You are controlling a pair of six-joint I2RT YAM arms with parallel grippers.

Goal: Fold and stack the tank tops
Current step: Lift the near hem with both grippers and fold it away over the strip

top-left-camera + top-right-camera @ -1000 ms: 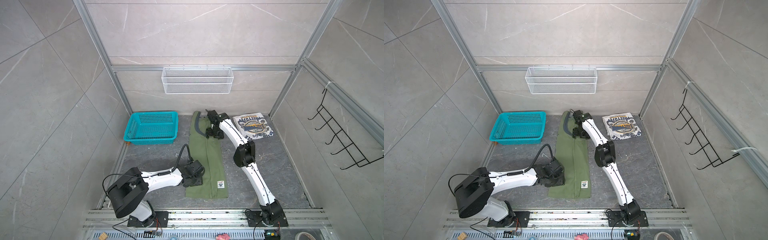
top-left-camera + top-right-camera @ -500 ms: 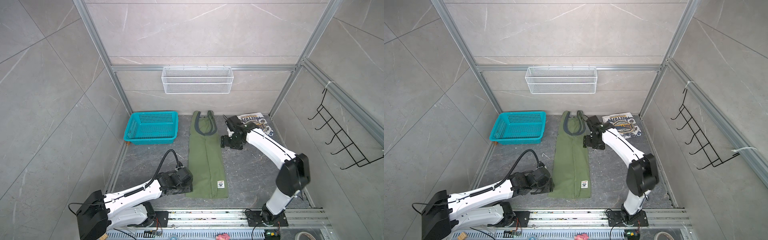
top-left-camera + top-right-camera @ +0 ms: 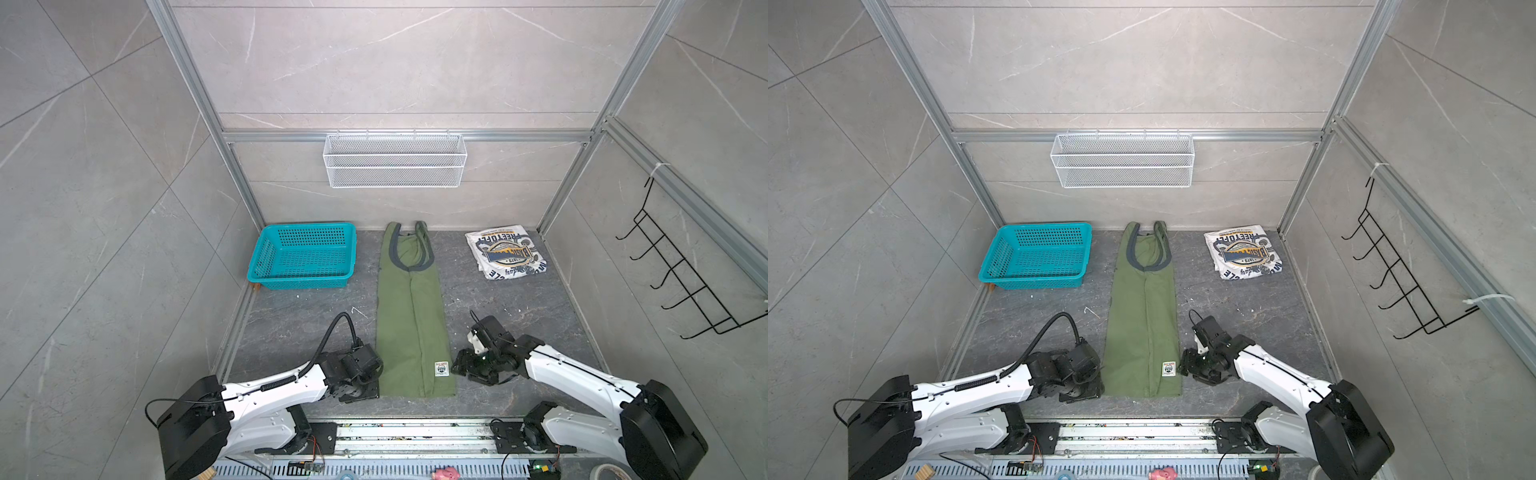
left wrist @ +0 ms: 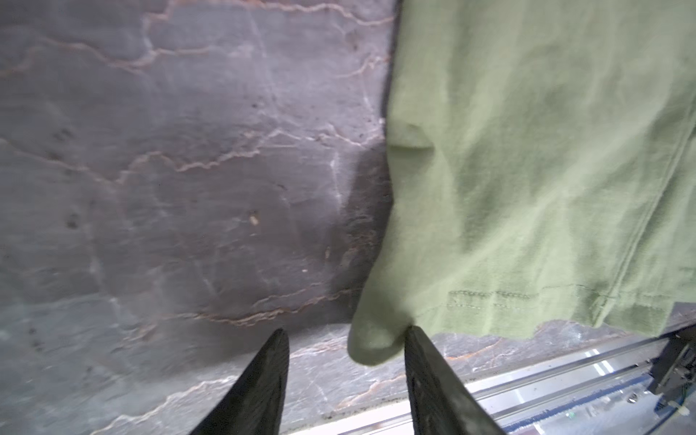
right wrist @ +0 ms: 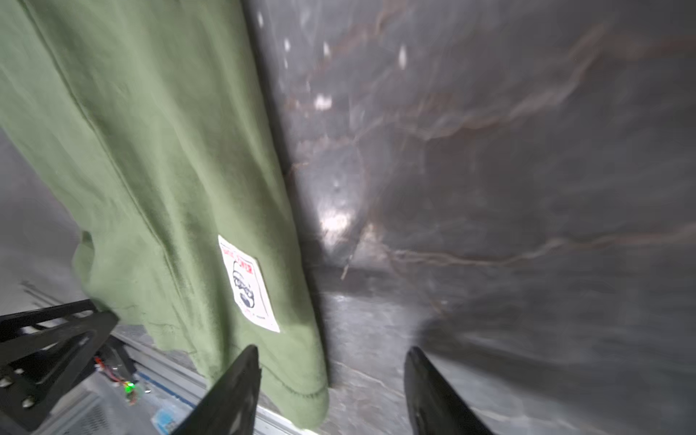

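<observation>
The olive green tank top (image 3: 411, 324) is seen folded into a long narrow strip down the middle of the table (image 3: 519, 307), with the straps toward the far edge and the hem by the near edge. The white tank top (image 3: 505, 255) is laid folded, print up, near the far right corner. The left tool (image 4: 344, 331) is held with jaws parted; one hem corner lies between them, touching one finger, unpinched. The right tool (image 5: 331, 350) is likewise parted around the other hem corner, beside a white label (image 5: 246, 282). A teal basket (image 3: 309, 226) is set at the far left corner.
</observation>
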